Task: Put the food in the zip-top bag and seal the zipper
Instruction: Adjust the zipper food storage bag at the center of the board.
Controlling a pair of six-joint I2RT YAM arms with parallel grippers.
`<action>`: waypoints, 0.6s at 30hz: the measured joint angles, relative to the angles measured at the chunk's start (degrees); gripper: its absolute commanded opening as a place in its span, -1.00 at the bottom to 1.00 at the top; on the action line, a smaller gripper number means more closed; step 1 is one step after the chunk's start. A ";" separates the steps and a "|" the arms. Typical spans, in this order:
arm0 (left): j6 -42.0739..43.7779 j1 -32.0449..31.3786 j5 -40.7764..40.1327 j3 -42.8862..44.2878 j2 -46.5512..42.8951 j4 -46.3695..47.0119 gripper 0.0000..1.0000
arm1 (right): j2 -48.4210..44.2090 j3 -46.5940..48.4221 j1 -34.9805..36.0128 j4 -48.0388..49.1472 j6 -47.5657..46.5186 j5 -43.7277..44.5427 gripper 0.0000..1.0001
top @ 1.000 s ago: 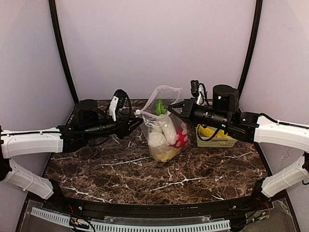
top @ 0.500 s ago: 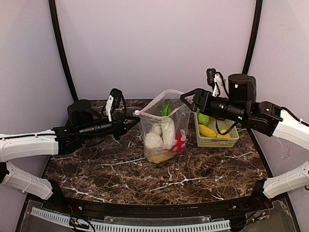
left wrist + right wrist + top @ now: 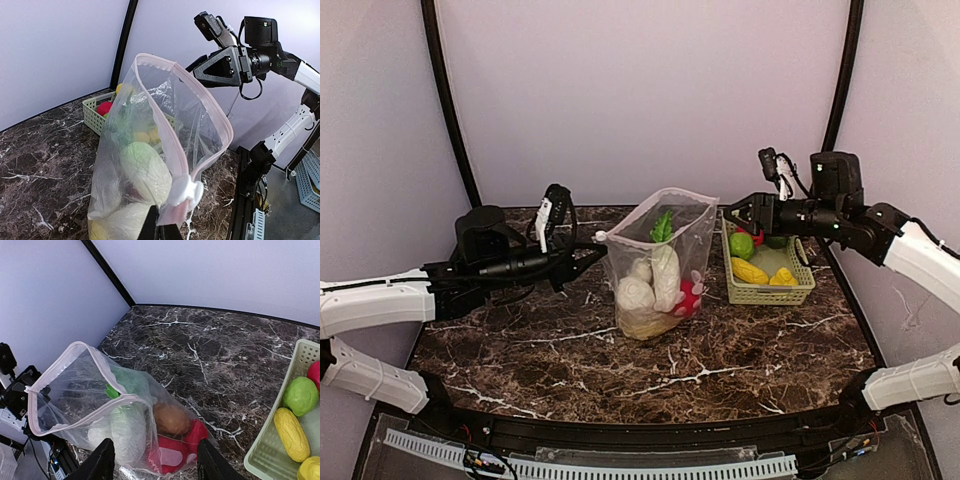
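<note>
The clear zip-top bag (image 3: 675, 240) stands upright mid-table with its mouth wide open. Food lies inside: a white radish (image 3: 666, 272) with a green top, a pale lumpy piece (image 3: 633, 292), a yellowish cabbage (image 3: 642, 322) and a red white-spotted piece (image 3: 693, 297). My left gripper (image 3: 592, 248) is shut on the bag's left corner, just below the white slider (image 3: 189, 192) on the pink zipper (image 3: 165, 120). My right gripper (image 3: 735, 211) hangs open to the right of the bag, holding nothing. In the right wrist view the bag (image 3: 75, 390) lies below my open right gripper (image 3: 157, 465).
A light green mesh basket (image 3: 767, 294) stands right of the bag, holding a green piece (image 3: 300, 395), yellow pieces (image 3: 290, 432) and a red one. Purple walls and black posts close in the back and sides.
My right gripper has let go of the bag's right edge, opened and drawn back right, above the basket. My left gripper is still shut on the bag's corner. The bag's mouth stands wider.
</note>
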 measured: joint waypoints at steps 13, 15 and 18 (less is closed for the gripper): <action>-0.44 0.00 -0.66 0.00 -1.64 -3.17 -0.99 | 5.55 -0.13 -9.09 6.64 -12.79 -23.02 -0.04; -0.46 0.00 -0.79 0.00 -1.81 -3.61 -0.99 | 7.08 -0.13 -9.27 7.58 -14.32 -25.99 -0.08; -0.61 0.00 -1.09 0.00 -1.90 -4.00 -0.99 | 9.46 -0.07 -9.29 9.01 -15.96 -29.97 -0.16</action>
